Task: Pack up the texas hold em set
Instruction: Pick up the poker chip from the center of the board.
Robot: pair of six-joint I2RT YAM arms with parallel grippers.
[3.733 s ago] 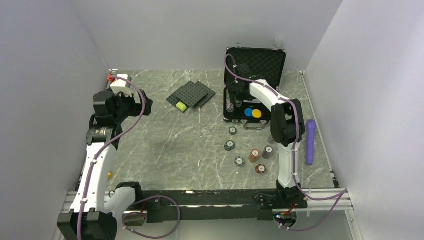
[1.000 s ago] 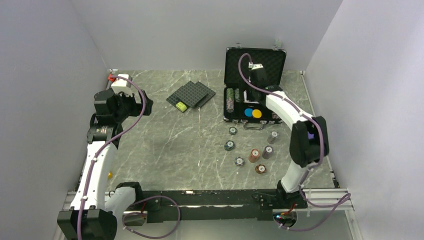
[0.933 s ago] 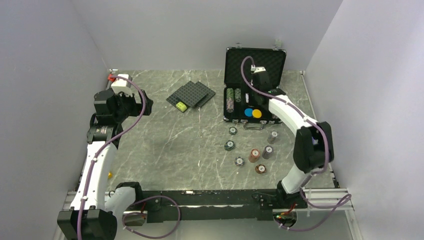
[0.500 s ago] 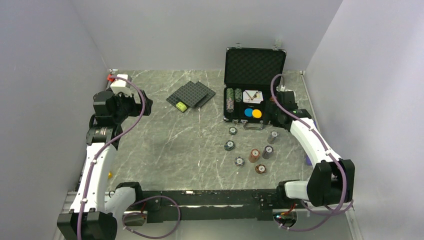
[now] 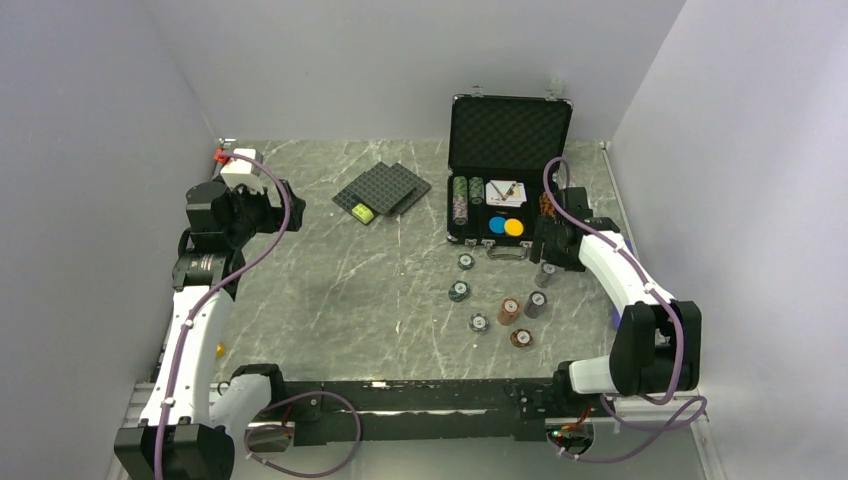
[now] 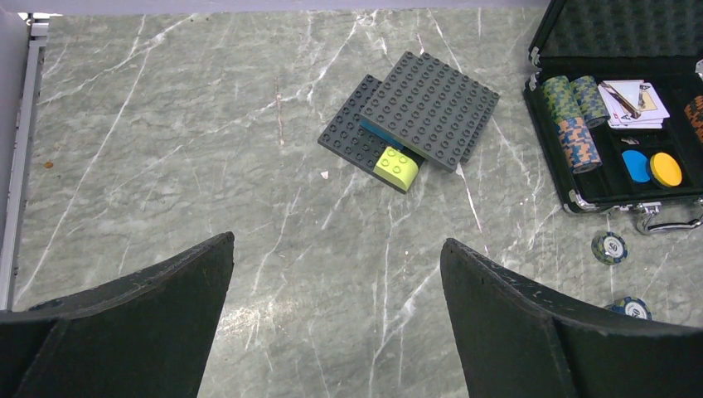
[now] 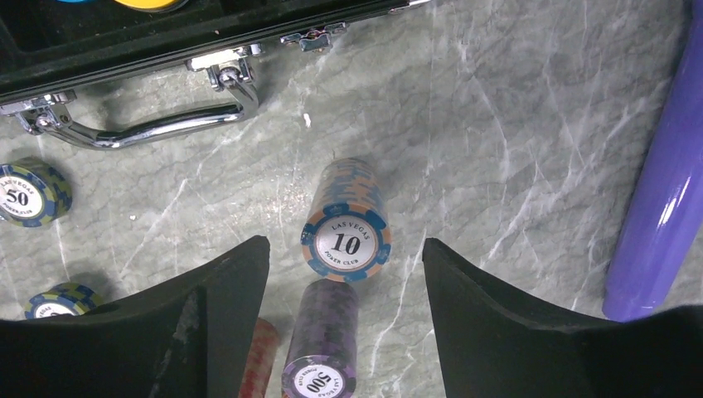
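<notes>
The left arm (image 5: 195,320) and the right arm (image 5: 625,280) are built alike, with smooth white shells on the long links and blocky matte-black housings at the joints. A purple cable (image 5: 286,212) loops loosely along each arm. Both arms stand on a long black base bar (image 5: 420,397) fixed to a silver metal rail (image 5: 650,385) at the near edge. The left gripper (image 6: 336,249) and the right gripper (image 7: 344,246) each carry two broad, wedge-shaped black fingers (image 6: 514,323) with a grainy, matte surface.
</notes>
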